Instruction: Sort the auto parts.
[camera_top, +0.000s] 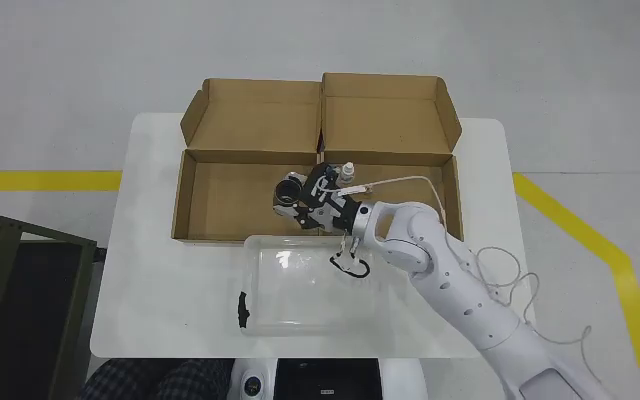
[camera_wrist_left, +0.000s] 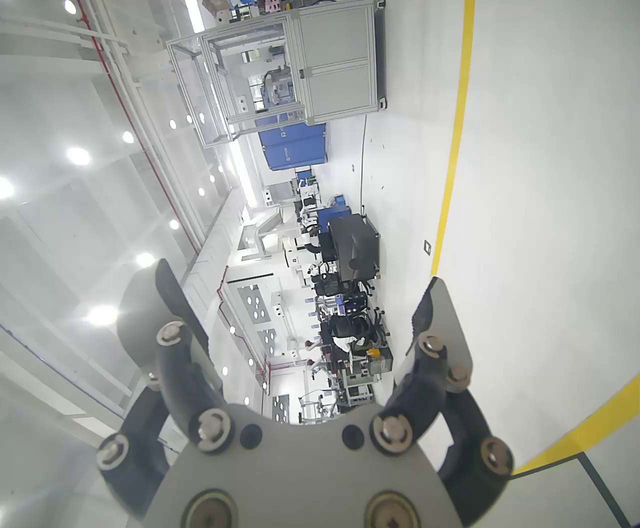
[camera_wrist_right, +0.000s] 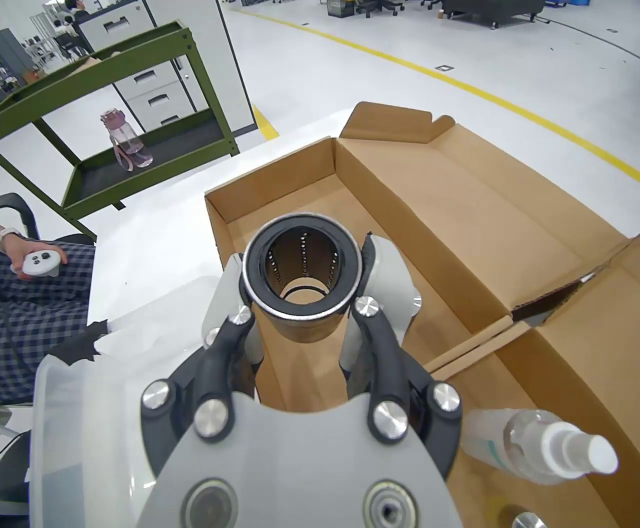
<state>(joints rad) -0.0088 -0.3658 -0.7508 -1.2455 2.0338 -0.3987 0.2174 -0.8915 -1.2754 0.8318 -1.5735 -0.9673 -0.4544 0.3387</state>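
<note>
1. The right gripper, its jaws clamped on the cylindrical bearing, hangs over the left cardboard box.
2. Advised: lower the bearing close to the box floor before releasing it, since a dropped cylinder may roll or bounce.
3. The left gripper has its jaws wide and empty, facing the room.

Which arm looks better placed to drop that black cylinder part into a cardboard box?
The right arm, I'd say. The right gripper is shut on the black cylinder part, just above an open cardboard box. The left gripper is open, holds nothing and faces out into the room.
</note>
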